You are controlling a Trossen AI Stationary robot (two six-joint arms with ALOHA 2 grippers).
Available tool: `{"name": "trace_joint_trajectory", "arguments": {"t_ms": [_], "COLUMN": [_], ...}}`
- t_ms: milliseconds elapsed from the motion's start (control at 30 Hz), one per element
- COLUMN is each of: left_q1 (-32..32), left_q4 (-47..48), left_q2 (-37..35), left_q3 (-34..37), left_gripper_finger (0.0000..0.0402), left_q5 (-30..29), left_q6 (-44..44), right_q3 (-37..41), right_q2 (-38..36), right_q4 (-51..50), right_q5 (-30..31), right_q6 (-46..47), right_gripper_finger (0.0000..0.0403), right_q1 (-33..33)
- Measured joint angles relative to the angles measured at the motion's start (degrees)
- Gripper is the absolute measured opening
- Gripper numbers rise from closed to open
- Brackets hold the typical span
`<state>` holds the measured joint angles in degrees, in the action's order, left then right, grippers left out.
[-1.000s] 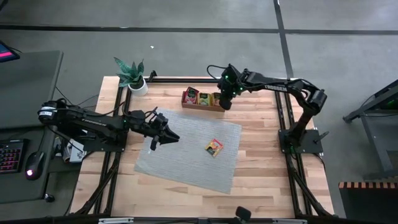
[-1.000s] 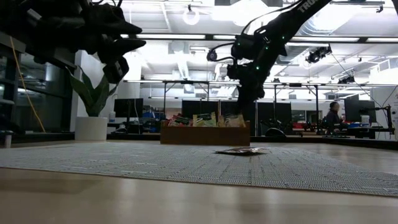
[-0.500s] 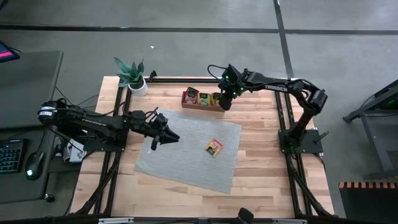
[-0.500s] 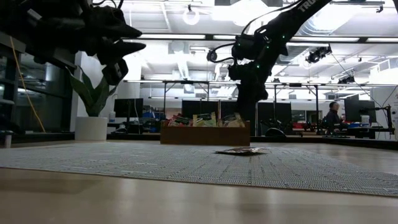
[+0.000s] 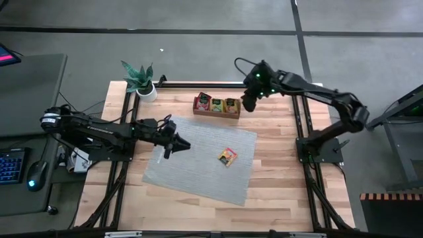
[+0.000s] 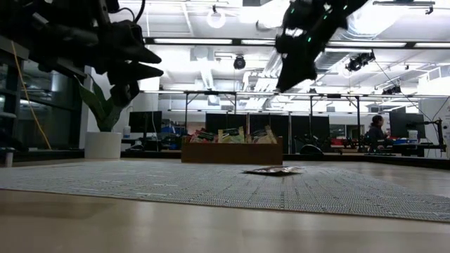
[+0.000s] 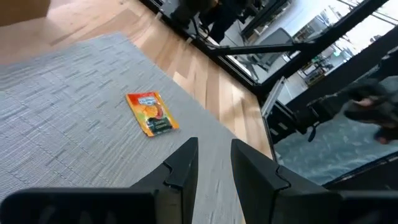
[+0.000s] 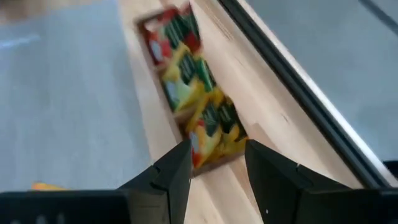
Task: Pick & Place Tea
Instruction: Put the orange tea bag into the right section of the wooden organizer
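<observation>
While the right end effector [image 5: 249,104] hangs above the right-hand end of the wooden tray [image 5: 216,105], its fingers [image 8: 174,171] stand apart with nothing between them, so the step in hand looks like the close of a drop-off: sachets sit in all three compartments, red, yellow-green and orange-yellow as the right wrist view shows them [image 8: 186,68]. One tea sachet [image 5: 227,157], orange with a dark label patch, lies flat on the grey woven mat [image 5: 192,172], well apart from the tray and toward the mat's right side; it is the only loose one in sight. The left end effector [image 5: 173,141] hovers over the mat's left part, pointed toward that sachet, its fingers [image 7: 184,163] set a narrow gap apart and empty. By my judgement the next move is a pick of the lone sachet. Either arm would need to come down over it and get a fingertip under or across an edge, since a thin packet lying flat on woven cloth gives little to pinch, then carry it to a compartment of the tray at the back of the desk [image 5: 284,192].
</observation>
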<state>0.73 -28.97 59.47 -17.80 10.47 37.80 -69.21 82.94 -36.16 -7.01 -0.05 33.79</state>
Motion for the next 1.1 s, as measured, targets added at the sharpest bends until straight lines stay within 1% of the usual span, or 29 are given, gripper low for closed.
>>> {"name": "trace_joint_trajectory", "arguments": {"t_ms": [167,300,367,433,500,667,767,867,933,1100], "left_q1": [-0.2,-3.2,-5.0,-6.3,-7.3,-9.1,-9.6,-9.4,-9.4,-9.4], "left_q4": [2.2,3.8,4.4,6.4,9.6,12.5,14.4,17.7,21.5,28.8], "left_q2": [3.4,8.5,12.1,15.7,19.2,28.7,33.2,37.6,40.1,44.7], "left_q3": [-1.8,-6.8,-9.6,-13.0,-15.8,-23.6,-29.3,-35.7,-39.4,-47.2], "left_gripper_finger": [0.0094,0.0094,0.0094,0.0094,0.0094,0.0094,0.0094,0.0094,0.0094,0.0094], "left_q5": [-1.0,-3.7,-5.8,-8.3,-10.1,-11.3,-11.6,-12.1,-12.7,-14.1], "left_q6": [-0.1,-3.0,-4.8,-5.9,-6.1,-5.7,-5.6,-6.6,-7.6,-10.3], "right_q3": [0.0,0.2,1.9,5.1,9.9,23.0,28.8,32.7,34.5,35.8], "right_q2": [-5.2,-7.7,-8.7,-9.8,-11.3,-16.2,-18.1,-18.6,-18.3,-18.0], "right_q4": [-0.6,-2.0,-1.6,0.0,3.2,16.1,21.7,27.3,29.6,30.9], "right_q5": [-0.4,0.1,0.3,0.3,0.0,0.3,2.3,2.7,2.8,6.1], "right_q6": [0.5,2.8,4.1,6.2,8.9,18.6,23.8,27.5,29.3,32.1], "right_gripper_finger": [0.0146,0.0146,0.0145,0.0146,0.0146,0.0145,0.0145,0.0145,0.0145,0.0145], "right_q1": [-4.3,-9.1,-11.7,-14.2,-16.6,-22.4,-25.8,-28.7,-30.3,-33.4]}}
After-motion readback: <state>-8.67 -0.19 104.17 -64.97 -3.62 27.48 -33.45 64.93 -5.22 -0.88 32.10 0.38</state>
